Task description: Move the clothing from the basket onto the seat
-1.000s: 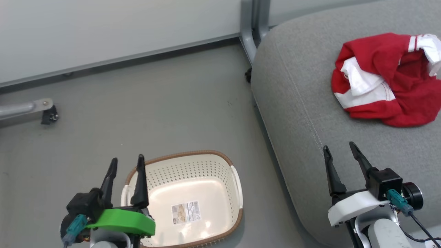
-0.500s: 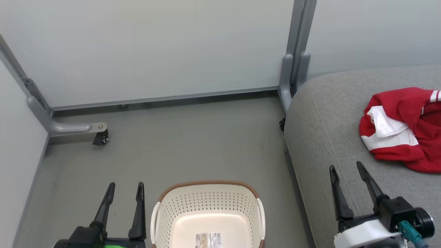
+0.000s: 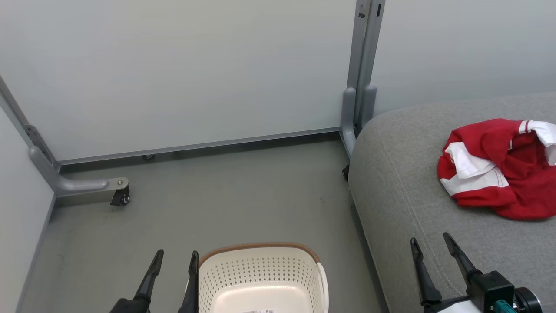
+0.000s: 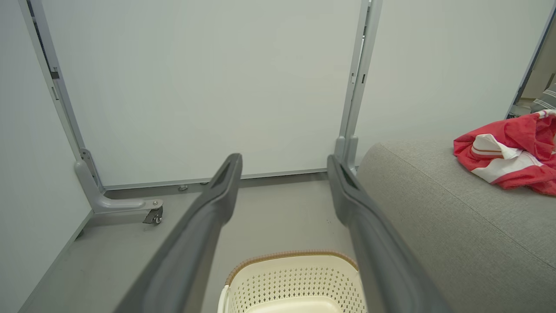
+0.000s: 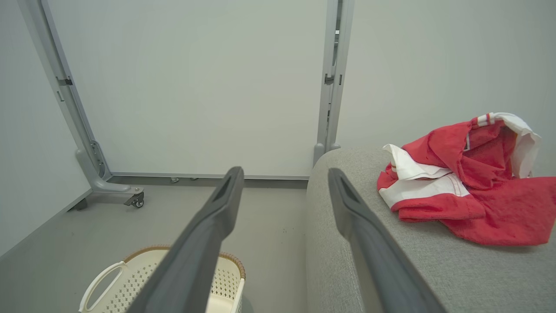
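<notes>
Camera tilted up since earlier frame; things themselves unmoved. Clothing [image 3: 499, 174] heaped on seat [image 3: 408, 204], well apart from basket [image 3: 260, 271] on floor [image 3: 217, 208]. Visible basket interior bare. Left pincer [image 3: 177, 254] and right pincer [image 3: 429, 239] spread wide, empty. Transfer not yet done. Next: move clothing to basket.

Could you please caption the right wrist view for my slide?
Open right end effector; red clothing lies on the grey seat, basket on floor.

- clothing [image 3: 499, 174]: bright red, white panels, thin stripes
- basket [image 3: 260, 278]: cream-white, dotted with holes, brown woven-look rim
- seat [image 3: 404, 208]: grey woven fabric
- floor [image 3: 217, 204]: plain grey
</notes>
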`<state>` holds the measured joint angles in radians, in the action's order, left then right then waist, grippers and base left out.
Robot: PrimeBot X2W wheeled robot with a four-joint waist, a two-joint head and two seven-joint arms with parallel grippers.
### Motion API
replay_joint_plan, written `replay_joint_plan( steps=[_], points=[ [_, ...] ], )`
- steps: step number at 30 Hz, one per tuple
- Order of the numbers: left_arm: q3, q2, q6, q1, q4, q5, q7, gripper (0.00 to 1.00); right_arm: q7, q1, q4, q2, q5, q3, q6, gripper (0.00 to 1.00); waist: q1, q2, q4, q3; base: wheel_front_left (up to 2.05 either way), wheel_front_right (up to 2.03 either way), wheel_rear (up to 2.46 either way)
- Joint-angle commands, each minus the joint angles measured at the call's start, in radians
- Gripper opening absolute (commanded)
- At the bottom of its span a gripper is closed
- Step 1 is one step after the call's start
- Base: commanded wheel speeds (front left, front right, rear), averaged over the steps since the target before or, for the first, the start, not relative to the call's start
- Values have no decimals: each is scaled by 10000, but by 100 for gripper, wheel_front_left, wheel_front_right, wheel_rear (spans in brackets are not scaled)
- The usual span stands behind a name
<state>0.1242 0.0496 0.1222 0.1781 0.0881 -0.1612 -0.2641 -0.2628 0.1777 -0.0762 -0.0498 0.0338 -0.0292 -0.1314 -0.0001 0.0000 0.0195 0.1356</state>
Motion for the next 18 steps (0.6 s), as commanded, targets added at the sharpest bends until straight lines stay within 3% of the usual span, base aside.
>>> replay_joint_plan(
  steps=[1,18],
  points=[
    [-25,21,-15,-45,36,93,-3,100,-31,96,-47,-14,-27,-35,12,100,1,0,-57,53,0,0,0],
    [65,20,-111,-65,245,-65,-3,100,-31,161,-137,-15,-5,-123,12,100,1,0,-117,110,0,0,0]
  ],
)
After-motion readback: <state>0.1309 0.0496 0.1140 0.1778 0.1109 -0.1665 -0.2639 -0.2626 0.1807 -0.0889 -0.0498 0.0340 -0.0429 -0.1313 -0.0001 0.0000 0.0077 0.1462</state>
